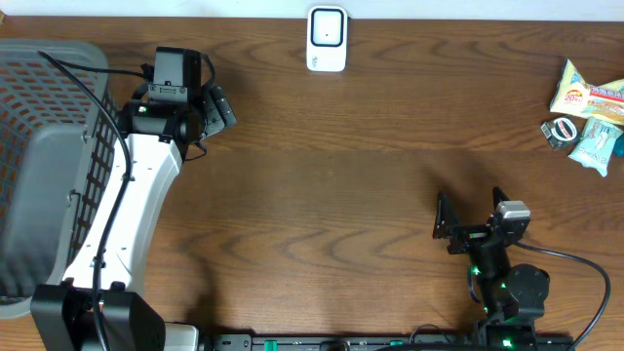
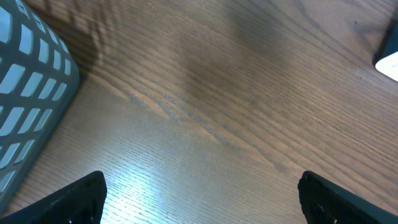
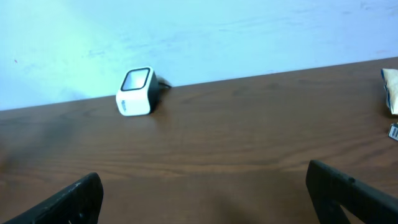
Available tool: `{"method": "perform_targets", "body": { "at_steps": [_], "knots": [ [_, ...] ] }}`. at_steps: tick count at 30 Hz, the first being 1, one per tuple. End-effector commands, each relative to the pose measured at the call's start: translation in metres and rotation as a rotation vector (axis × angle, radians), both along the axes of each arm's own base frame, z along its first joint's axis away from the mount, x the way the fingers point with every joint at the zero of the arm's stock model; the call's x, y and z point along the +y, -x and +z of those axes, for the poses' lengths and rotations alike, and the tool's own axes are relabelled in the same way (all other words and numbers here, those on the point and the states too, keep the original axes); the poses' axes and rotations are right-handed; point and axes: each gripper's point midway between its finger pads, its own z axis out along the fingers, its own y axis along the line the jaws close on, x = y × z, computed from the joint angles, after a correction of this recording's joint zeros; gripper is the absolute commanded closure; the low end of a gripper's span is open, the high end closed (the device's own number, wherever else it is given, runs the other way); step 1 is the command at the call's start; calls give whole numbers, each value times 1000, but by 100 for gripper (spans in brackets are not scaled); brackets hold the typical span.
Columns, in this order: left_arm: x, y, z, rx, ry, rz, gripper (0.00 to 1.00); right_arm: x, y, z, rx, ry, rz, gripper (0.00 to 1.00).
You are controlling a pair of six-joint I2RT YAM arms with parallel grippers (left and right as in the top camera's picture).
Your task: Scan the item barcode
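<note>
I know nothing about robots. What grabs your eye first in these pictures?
A big white robot arm stretches up the left side of the wooden table, beside a grey mesh basket. A small white barcode scanner stands at the far middle edge, and a few snack packets lie clustered at the right edge.

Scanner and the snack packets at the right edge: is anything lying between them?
No. The overhead view shows only bare table between the scanner and the packets.

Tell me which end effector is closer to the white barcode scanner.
Left. The left end effector is left of the scanner; the right end effector sits farther off, lower right of it in the overhead view.
</note>
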Motion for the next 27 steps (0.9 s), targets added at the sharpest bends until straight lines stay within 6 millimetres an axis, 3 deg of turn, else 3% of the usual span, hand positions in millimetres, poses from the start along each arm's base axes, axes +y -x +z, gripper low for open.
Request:
{"method": "perform_targets", "body": {
  "at_steps": [1, 7, 18, 27],
  "knots": [
    [4, 1, -1, 5, -11, 13, 2, 2, 2, 7, -38, 13, 9, 1],
    [4, 1, -1, 5, -11, 13, 2, 2, 5, 14, -79, 69, 11, 1],
    [4, 1, -1, 5, -11, 13, 2, 1, 14, -4, -35, 202, 18, 1],
    [4, 1, -1, 5, -11, 13, 2, -8, 13, -6, -28, 258, -33, 1]
  ]
}}
